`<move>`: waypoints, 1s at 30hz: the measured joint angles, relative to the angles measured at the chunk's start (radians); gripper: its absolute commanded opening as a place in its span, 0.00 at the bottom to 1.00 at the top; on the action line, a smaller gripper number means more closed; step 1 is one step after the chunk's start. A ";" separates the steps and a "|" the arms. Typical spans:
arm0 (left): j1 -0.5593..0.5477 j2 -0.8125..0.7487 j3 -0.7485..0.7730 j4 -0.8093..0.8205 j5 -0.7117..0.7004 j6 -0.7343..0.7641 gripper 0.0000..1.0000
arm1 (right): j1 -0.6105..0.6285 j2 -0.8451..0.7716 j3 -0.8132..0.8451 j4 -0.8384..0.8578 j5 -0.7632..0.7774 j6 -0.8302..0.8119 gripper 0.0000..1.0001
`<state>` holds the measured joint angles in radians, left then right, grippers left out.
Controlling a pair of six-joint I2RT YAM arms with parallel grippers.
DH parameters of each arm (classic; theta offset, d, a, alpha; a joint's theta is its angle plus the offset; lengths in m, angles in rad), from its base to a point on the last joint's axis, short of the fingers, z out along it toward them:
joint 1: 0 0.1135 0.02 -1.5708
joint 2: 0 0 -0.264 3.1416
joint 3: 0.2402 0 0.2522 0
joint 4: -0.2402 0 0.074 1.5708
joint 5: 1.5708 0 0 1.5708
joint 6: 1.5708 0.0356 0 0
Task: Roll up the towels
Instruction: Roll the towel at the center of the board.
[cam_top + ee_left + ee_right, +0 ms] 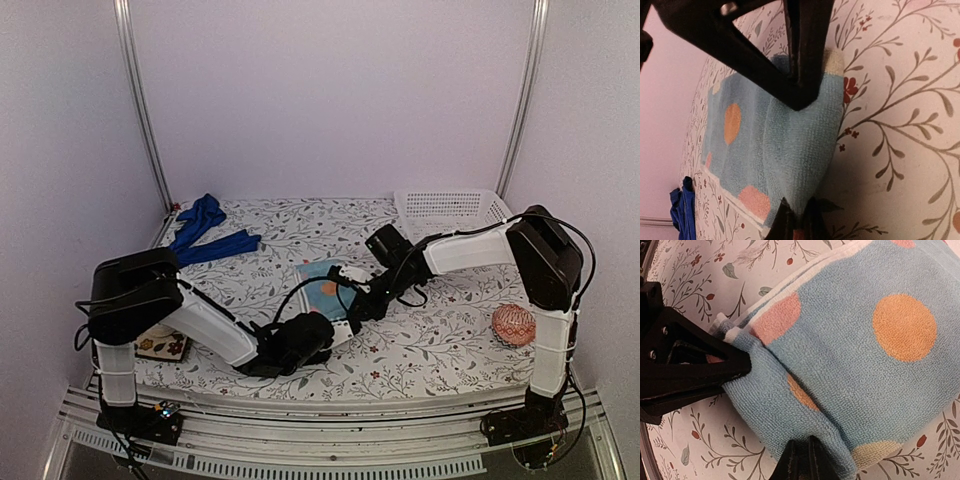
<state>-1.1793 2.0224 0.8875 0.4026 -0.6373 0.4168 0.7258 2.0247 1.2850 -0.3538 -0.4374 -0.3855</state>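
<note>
Since both tools are at the same turned-over edge of the light-blue towel (pixel 322 280), what matters is where the flat cloth lies from that edge. This towel sits at mid-counter (pixel 420 345), and the fold runs along its near-right side. The long axis of the fold spans from one tool to the other, and the unrolled part, with its orange and pink spots, spreads to the far left of it.

The left tool (pixel 797 155) looks clenched on the fold, one finger pressed on top and the other below. The right tool (pixel 774 405) is opening at the same doubled edge a little farther along, close beside the left one. Neither arm is clearly nearer, as both are on the cloth.

Judging from this, the roll has to travel away from the tools, toward the far left, with both ends advancing evenly or the cylinder will skew.

The royal-blue towel (pixel 205 235) lies crumpled at the far-left corner, well apart and nearer the left arm's side.
</note>
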 measured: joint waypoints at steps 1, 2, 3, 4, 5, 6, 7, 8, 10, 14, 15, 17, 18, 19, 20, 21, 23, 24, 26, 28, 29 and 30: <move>0.000 -0.003 -0.005 0.002 0.005 -0.001 0.00 | -0.002 0.000 0.000 0.001 -0.003 0.000 0.17; 0.000 -0.010 -0.010 0.002 0.013 -0.002 0.00 | -0.004 0.000 -0.001 0.002 -0.007 0.002 0.23; 0.001 -0.020 -0.019 0.000 0.026 -0.002 0.00 | -0.007 -0.002 -0.005 0.005 -0.011 0.001 0.28; 0.002 -0.031 -0.029 -0.002 0.042 -0.003 0.00 | -0.008 -0.008 -0.013 0.011 -0.016 0.001 0.32; 0.004 -0.043 -0.039 -0.005 0.058 -0.005 0.00 | -0.009 -0.019 -0.026 0.017 -0.018 0.000 0.36; 0.007 -0.058 -0.048 -0.013 0.076 -0.008 0.00 | -0.009 -0.036 -0.045 0.025 -0.017 0.000 0.39; 0.011 -0.073 -0.057 -0.023 0.093 -0.011 0.00 | -0.009 -0.055 -0.063 0.031 -0.012 0.003 0.41; 0.017 -0.092 -0.068 -0.034 0.117 -0.018 0.00 | -0.011 -0.082 -0.092 0.046 -0.003 0.000 0.42; 0.028 -0.124 -0.086 -0.059 0.167 -0.030 0.00 | -0.016 -0.148 -0.153 0.068 0.022 -0.001 0.45; 0.066 -0.161 -0.091 -0.104 0.273 -0.060 0.00 | -0.022 -0.296 -0.283 0.155 0.067 -0.022 0.57; 0.076 -0.166 -0.091 -0.113 0.300 -0.069 0.00 | -0.018 -0.344 -0.328 0.189 0.082 -0.037 0.59; 0.096 -0.177 -0.090 -0.130 0.351 -0.083 0.00 | 0.001 -0.433 -0.413 0.252 0.122 -0.077 0.63; 0.108 -0.183 -0.090 -0.138 0.379 -0.092 0.00 | 0.021 -0.475 -0.454 0.282 0.145 -0.103 0.64; 0.119 -0.190 -0.089 -0.148 0.405 -0.098 0.00 | 0.049 -0.508 -0.494 0.317 0.166 -0.135 0.65; 0.131 -0.195 -0.088 -0.159 0.433 -0.106 0.00 | 0.084 -0.534 -0.530 0.348 0.183 -0.175 0.65; 0.141 -0.200 -0.087 -0.167 0.459 -0.113 0.00 | 0.117 -0.550 -0.562 0.380 0.198 -0.213 0.65; 0.160 -0.206 -0.079 -0.190 0.508 -0.124 0.00 | 0.167 -0.566 -0.609 0.427 0.220 -0.275 0.65; 0.168 -0.208 -0.074 -0.201 0.527 -0.130 0.00 | 0.192 -0.569 -0.629 0.451 0.231 -0.313 0.65; 0.182 -0.209 -0.061 -0.227 0.563 -0.140 0.00 | 0.222 -0.570 -0.654 0.495 0.270 -0.369 0.65; 0.196 -0.210 -0.047 -0.254 0.601 -0.149 0.00 | 0.239 -0.569 -0.666 0.541 0.307 -0.415 0.65; 0.203 -0.210 -0.040 -0.268 0.620 -0.154 0.00 | 0.245 -0.567 -0.671 0.567 0.328 -0.443 0.65; 0.208 -0.210 -0.035 -0.277 0.634 -0.157 0.00 | 0.250 -0.563 -0.673 0.591 0.343 -0.464 0.65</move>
<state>-0.9714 1.8126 0.8524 0.1261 -0.0032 0.2596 0.9756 1.4620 0.6121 0.2371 -0.0944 -0.8497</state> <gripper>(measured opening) 0.031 0.651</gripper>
